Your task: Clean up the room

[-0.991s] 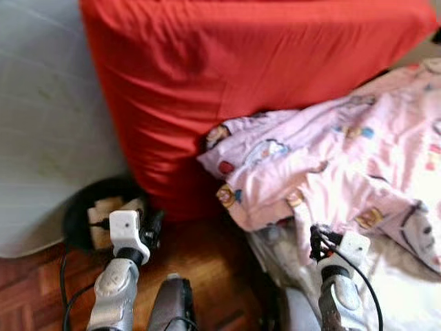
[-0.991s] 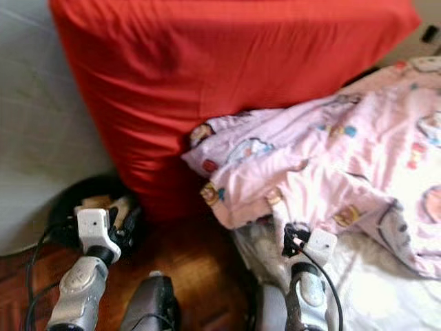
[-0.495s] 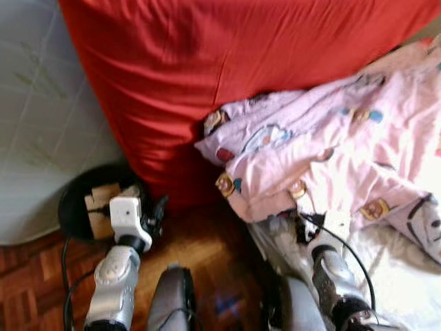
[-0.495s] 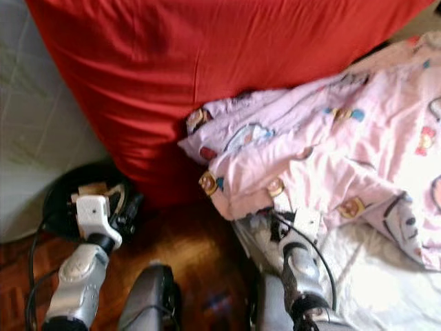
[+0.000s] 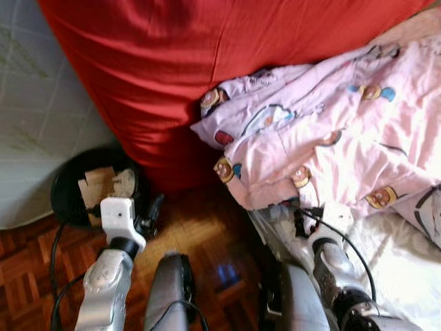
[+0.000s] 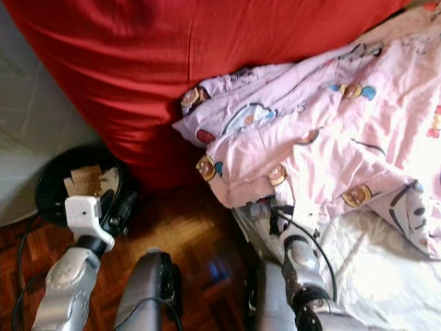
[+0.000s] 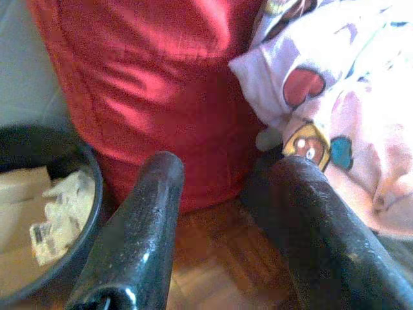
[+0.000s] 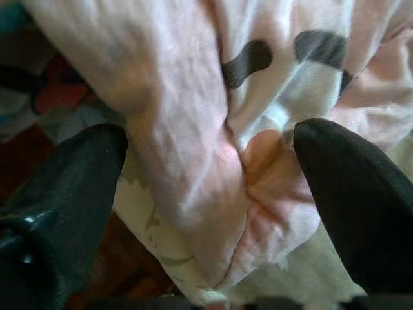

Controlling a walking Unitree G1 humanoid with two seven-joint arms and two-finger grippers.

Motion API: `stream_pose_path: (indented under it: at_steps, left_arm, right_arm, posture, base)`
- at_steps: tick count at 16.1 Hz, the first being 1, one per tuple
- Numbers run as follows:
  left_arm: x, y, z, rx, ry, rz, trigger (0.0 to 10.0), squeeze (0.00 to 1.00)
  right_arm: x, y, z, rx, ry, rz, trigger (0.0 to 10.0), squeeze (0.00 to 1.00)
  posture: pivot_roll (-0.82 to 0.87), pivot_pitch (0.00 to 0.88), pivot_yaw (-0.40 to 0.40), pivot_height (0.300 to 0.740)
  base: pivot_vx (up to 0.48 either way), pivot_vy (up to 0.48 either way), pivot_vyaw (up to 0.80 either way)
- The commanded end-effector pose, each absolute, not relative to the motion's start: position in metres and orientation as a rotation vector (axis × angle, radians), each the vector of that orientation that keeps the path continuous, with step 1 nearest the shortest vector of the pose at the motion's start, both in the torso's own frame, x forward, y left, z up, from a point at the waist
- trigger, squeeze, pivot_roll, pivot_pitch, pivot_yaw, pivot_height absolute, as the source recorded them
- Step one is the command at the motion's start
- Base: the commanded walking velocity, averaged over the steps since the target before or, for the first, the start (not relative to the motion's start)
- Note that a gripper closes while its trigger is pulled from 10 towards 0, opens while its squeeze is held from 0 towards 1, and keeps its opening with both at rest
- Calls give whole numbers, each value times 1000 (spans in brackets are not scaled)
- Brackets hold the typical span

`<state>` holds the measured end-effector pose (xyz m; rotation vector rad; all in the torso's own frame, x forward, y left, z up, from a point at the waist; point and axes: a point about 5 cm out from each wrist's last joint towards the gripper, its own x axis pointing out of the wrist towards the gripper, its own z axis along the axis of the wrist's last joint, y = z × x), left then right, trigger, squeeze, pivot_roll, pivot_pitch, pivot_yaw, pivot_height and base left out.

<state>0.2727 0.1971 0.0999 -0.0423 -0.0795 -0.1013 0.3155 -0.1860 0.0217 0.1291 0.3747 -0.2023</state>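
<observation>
Right wrist view: the right gripper [image 8: 213,213] brackets a bunched fold of the pink printed blanket [image 5: 331,145] — fingers [image 8: 61,194] spread wide, cloth between them, not yet pinched. In the left eye view the blanket fills the right of the frame, draped against the red cushion [image 5: 207,62]. Soft, light and limp, it would likely gather best at this thick fold. The left gripper [image 7: 222,213] hangs open at lower left, near the black bin [image 5: 65,189].
</observation>
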Motion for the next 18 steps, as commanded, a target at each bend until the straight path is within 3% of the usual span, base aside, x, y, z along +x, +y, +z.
stream_pose_path:
  at_steps: [1, 11, 12, 13, 18]
  left_arm:
    - [265, 198, 95, -55, -46, -99, 10000, 0]
    - [253, 199, 105, -36, -30, -99, 10000, 0]
    - [252, 200, 104, -34, -25, -97, 10000, 0]
    - [252, 200, 105, -22, -27, -98, 10000, 0]
    - [244, 191, 105, 17, -21, -130, 10000, 0]
  right_arm:
    - [304, -186, 8, 118, 433, -209, 10000, 0]
    - [293, -193, -3, 51, 511, -316, 10000, 0]
    - [292, -193, -4, 57, 515, -313, 2941, 0]
    - [295, -188, -2, 76, 493, -264, 0, 0]
    - [294, -179, -3, 56, 488, -217, 0, 0]
  posture:
    - [142, 459, 41, 642]
    - [165, 494, 53, 642]
    - [163, 498, 50, 642]
    - [163, 498, 50, 642]
    - [161, 499, 53, 642]
  base:
    - [0, 0, 0]
    - [0, 0, 0]
    - [0, 0, 0]
    - [0, 0, 0]
    - [0, 0, 0]
